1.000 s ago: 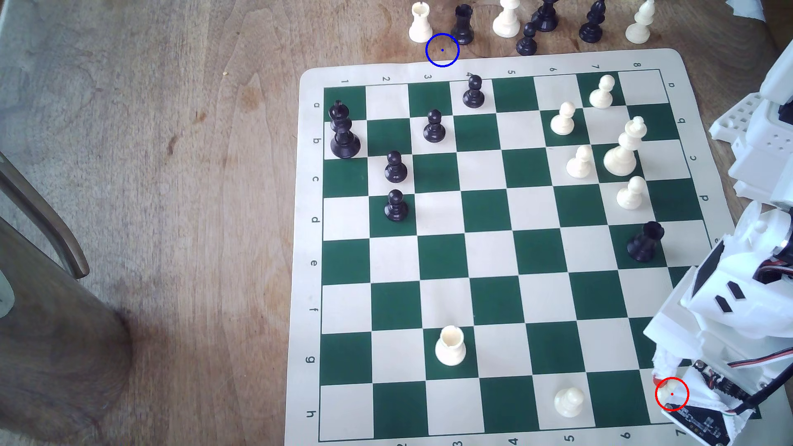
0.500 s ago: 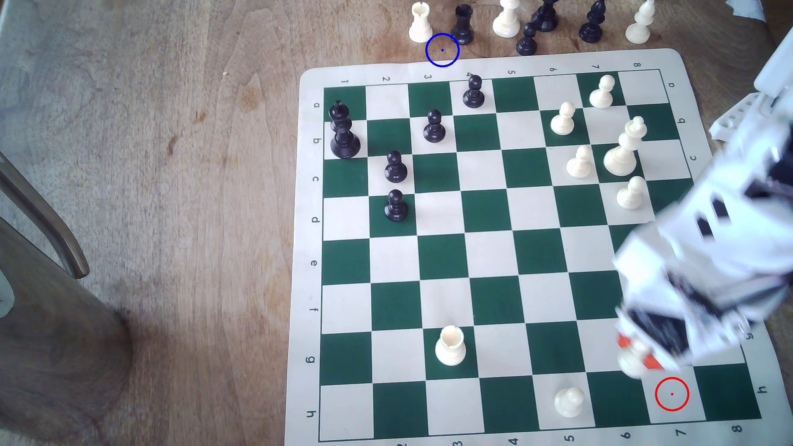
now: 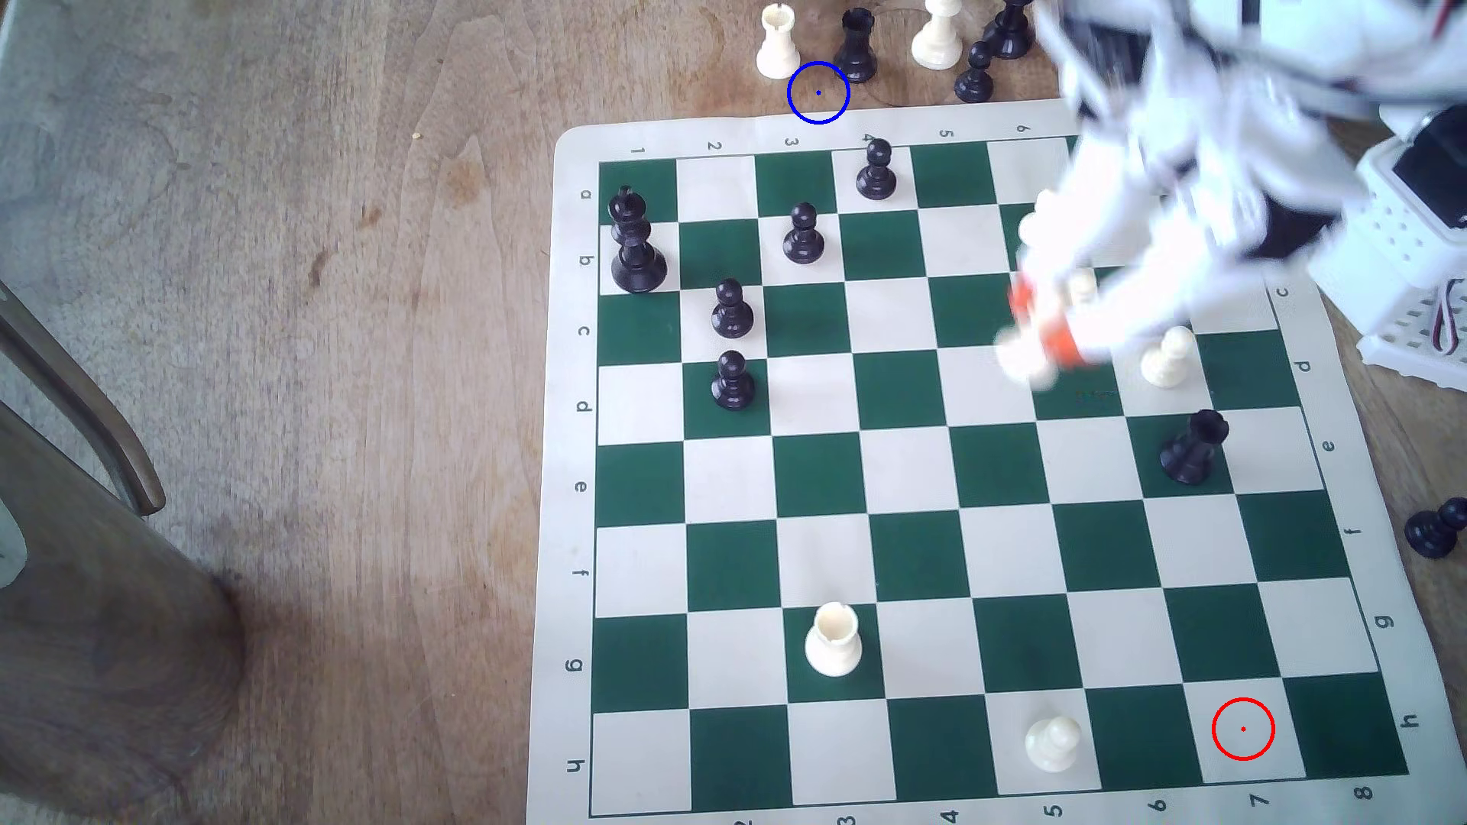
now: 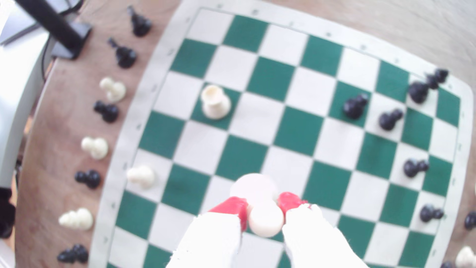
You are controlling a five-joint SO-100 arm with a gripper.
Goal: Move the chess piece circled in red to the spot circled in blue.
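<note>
Pincer (image 4: 262, 206) clenched on the cream pawn (image 4: 264, 219) by its neck, carried clear above the board's (image 3: 567, 444) standing pieces; blue-ringed spot (image 3: 818, 93) waits on bare desk beyond the board's far edge

Cream pawn (image 4: 262, 219), green-and-cream checkered board (image 3: 913, 476), red-tipped white gripper (image 4: 262, 206), brown wood tabletop (image 3: 317, 317)

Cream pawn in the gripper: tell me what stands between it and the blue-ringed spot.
The cream pawn hangs lifted over the board in the gripper. On the board, toward the blue-ringed spot, stands one black pawn. A cream rook and black rook flank the ring closely.
</note>
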